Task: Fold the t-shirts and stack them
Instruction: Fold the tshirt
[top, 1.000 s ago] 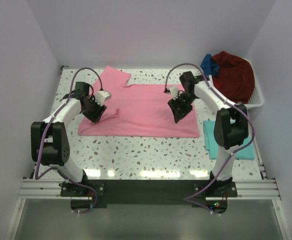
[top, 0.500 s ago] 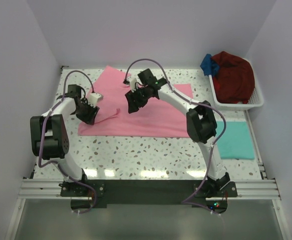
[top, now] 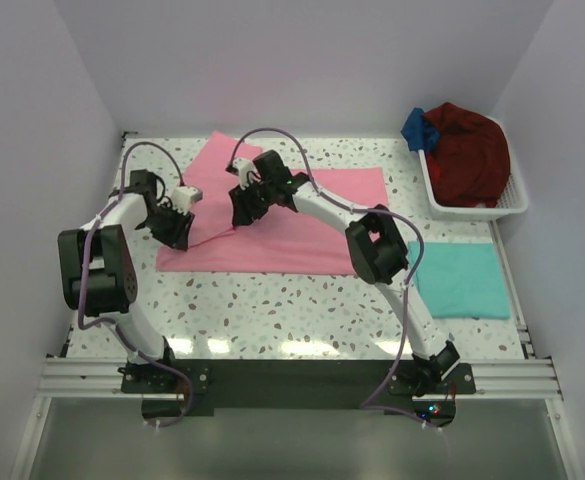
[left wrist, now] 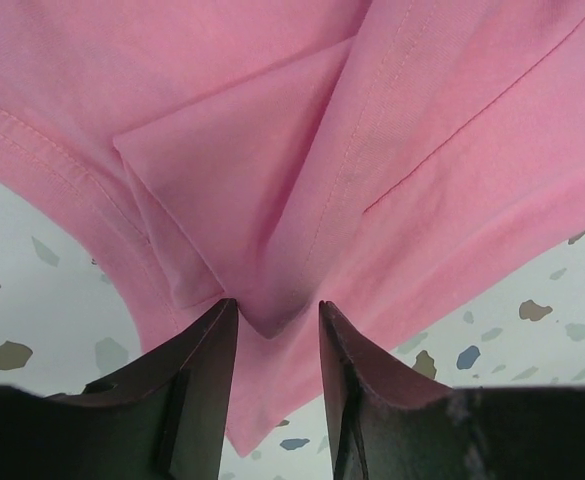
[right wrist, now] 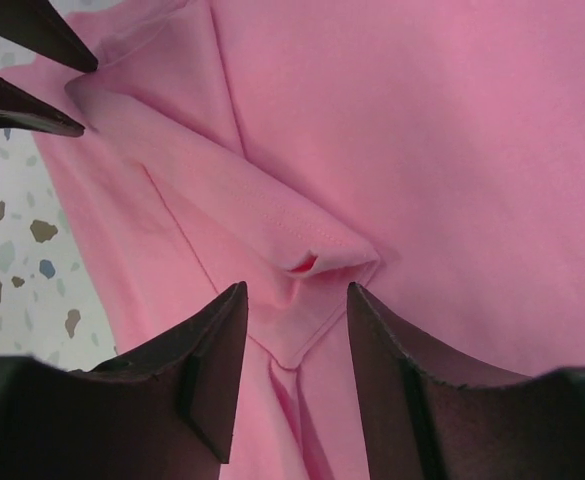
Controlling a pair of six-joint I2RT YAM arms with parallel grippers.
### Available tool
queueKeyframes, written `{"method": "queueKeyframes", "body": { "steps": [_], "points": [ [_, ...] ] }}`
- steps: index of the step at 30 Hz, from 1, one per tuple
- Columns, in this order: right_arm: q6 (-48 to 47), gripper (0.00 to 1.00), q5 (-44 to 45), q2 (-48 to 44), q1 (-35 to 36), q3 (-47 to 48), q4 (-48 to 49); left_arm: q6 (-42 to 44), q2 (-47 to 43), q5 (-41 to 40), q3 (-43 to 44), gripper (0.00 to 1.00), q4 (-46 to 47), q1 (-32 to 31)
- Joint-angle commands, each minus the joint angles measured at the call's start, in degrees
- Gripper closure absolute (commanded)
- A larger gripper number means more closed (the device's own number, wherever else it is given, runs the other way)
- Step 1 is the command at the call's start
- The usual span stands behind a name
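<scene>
Two claws (top: 177, 228) (top: 242, 207) each closing in on pink t-shirt (top: 312, 215), white basket (top: 512, 200) heaped with dark red garment (top: 469, 150)

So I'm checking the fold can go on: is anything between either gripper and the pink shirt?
Nothing visible. The left gripper has a fold of the pink shirt between its fingers, and the right gripper sits right over a bunched fold. The teal shirt and the basket lie off to the right.
</scene>
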Motion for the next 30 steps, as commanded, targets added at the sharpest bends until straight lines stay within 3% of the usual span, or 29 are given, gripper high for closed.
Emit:
{"method": "queueKeyframes", "body": {
  "steps": [1, 16, 20, 25, 30],
  "points": [
    [0.44, 0.53, 1.96, 0.23, 0.75, 3.27, 4.27, -0.16, 0.65, 2.27, 2.29, 0.58, -0.77, 0.6],
    [-1.06, 0.85, 7.68, 3.05, 1.37, 5.91, 1.72, -0.95, 3.64, 3.68, 5.81, 0.84, -1.74, 0.6],
    [-2.9, 1.0, 8.29, 3.31, 1.28, 6.17, 1.54, -1.04, 4.17, 3.85, 7.3, 0.92, -1.83, 0.6],
    [-3.25, 1.0, 9.0, 1.91, 1.37, 4.86, 1.98, -1.3, 6.1, 3.77, 11.59, 0.98, -1.74, 0.6],
    [-3.78, 1.0, 9.52, -1.69, 1.37, 0.46, 3.21, -1.57, 9.79, 3.41, 16.96, 0.98, -1.56, 0.43]
  ]
}}
